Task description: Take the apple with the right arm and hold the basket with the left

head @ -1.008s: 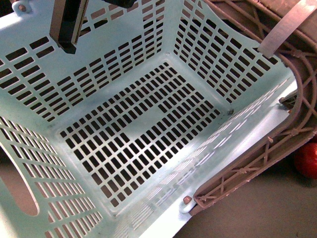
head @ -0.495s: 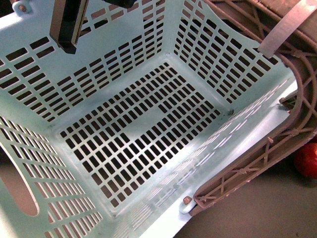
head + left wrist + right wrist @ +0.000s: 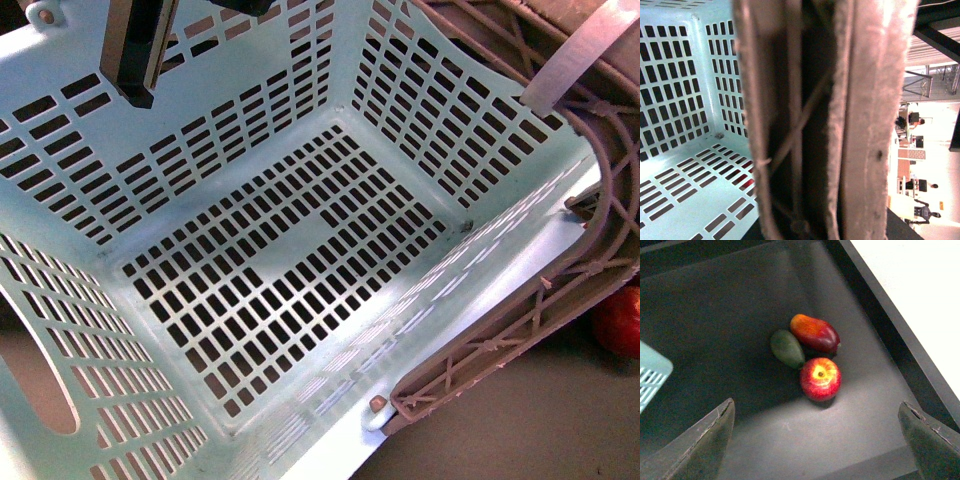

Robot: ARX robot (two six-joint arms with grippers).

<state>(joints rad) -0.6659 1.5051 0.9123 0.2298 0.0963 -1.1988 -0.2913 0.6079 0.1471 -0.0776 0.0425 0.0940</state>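
The apple (image 3: pixel 820 378), glossy red with a yellow patch round its stem dimple, lies on the dark grey surface. My right gripper (image 3: pixel 817 450) hovers above and short of it, open, with both fingers (image 3: pixel 705 440) spread wide and nothing between them. In the front view only a red sliver of the apple (image 3: pixel 620 322) shows at the right edge, behind the basket's brown handle (image 3: pixel 520 330). The pale teal slotted basket (image 3: pixel 540 235) fills that view and holds nothing. My left gripper (image 3: pixel 825 200) is shut on the basket's handle (image 3: pixel 865 125), which blocks most of the left wrist view.
A dull-green oval fruit (image 3: pixel 787 348) and a red-orange oblong fruit (image 3: pixel 815 333) lie touching just beyond the apple. A basket corner (image 3: pixel 652 375) shows to one side. The table's dark raised edge (image 3: pixel 890 315) runs close past the fruits. A dark bar (image 3: pixel 135 50) hangs over the basket's far-left wall.
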